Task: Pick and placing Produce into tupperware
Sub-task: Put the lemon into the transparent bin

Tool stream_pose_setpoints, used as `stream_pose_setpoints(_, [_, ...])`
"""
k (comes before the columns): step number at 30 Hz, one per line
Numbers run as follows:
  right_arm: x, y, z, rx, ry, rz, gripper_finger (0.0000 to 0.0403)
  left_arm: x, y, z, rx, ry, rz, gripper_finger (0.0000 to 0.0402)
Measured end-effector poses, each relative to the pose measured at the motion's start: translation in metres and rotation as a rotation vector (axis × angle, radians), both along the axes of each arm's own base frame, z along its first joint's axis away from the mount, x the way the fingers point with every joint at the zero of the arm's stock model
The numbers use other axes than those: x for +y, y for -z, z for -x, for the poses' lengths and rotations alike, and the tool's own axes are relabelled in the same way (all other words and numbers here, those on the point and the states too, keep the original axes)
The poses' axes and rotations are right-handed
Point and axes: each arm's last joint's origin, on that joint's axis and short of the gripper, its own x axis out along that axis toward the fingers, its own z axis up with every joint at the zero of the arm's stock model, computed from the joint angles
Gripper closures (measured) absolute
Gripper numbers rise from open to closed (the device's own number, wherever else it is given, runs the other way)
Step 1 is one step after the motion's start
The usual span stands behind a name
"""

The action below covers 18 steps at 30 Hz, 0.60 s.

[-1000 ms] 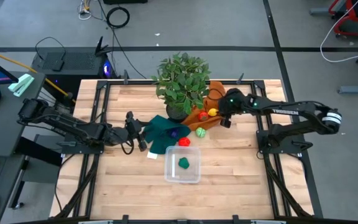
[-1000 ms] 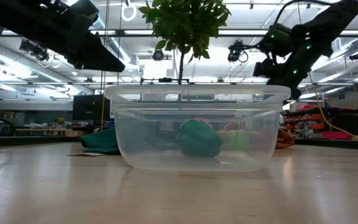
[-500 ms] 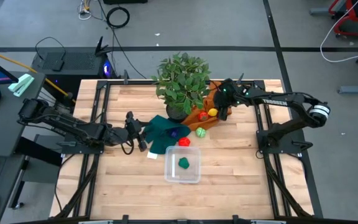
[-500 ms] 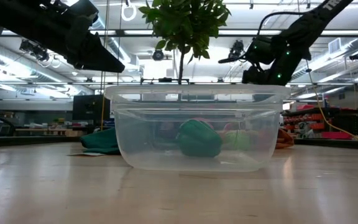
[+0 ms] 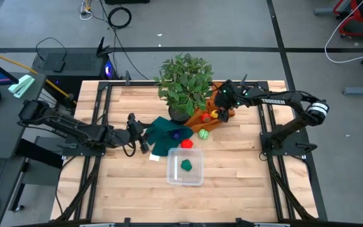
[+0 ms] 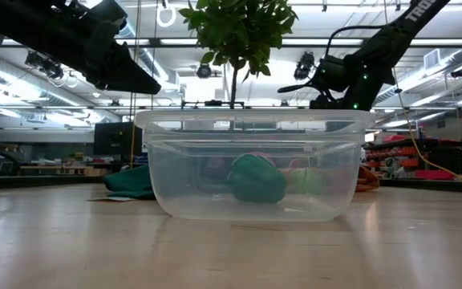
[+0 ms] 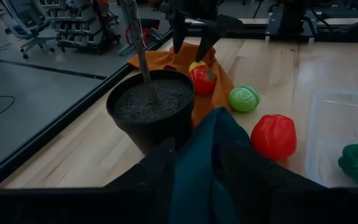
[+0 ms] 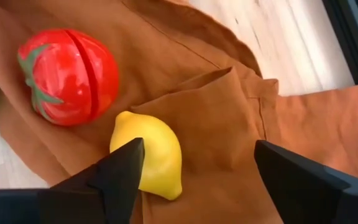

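The clear tupperware (image 5: 184, 169) stands near the table's middle with a green pepper (image 5: 186, 165) inside. A red pepper (image 5: 186, 144) and a green round fruit (image 5: 202, 133) lie on the wood behind it. A red tomato (image 8: 67, 74) and a yellow lemon (image 8: 151, 152) rest on an orange cloth (image 8: 216, 106) beside the potted plant (image 5: 183, 82). My right gripper (image 8: 197, 171) hangs open over the orange cloth, slanting down, with the lemon beside one finger. My left gripper (image 7: 197, 180) is partly open above a green cloth (image 5: 169, 135). My left gripper holds nothing between its two fingers, well above the cloth's edge toward the table's left (image 7: 207, 162). The fingers come nearly level from the table's left. The cloth lies on the table by the plant pot; one layer or several, I cannot tell.
The plant's black pot (image 7: 151, 112) stands just behind the green cloth, its leaves spreading over the orange cloth's left part. A small white scrap (image 5: 154, 157) lies near the tupperware. Bare wood lies right of the produce and along the near edge.
My right gripper has moved toward the table's left and far side, and a little down, coming over the lemon and tomato on the orange cloth. My left gripper and the green cloth have kept still.
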Motion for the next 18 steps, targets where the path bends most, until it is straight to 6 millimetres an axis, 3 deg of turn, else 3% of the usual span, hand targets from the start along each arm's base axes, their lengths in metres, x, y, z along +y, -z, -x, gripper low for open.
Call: stream_pose_setpoints(18, [0.005,0.0034,0.0041,0.002,-0.017,-0.112,0.0123,0.0,0.0002,0.0001,0.003,0.0,0.0,0.0263])
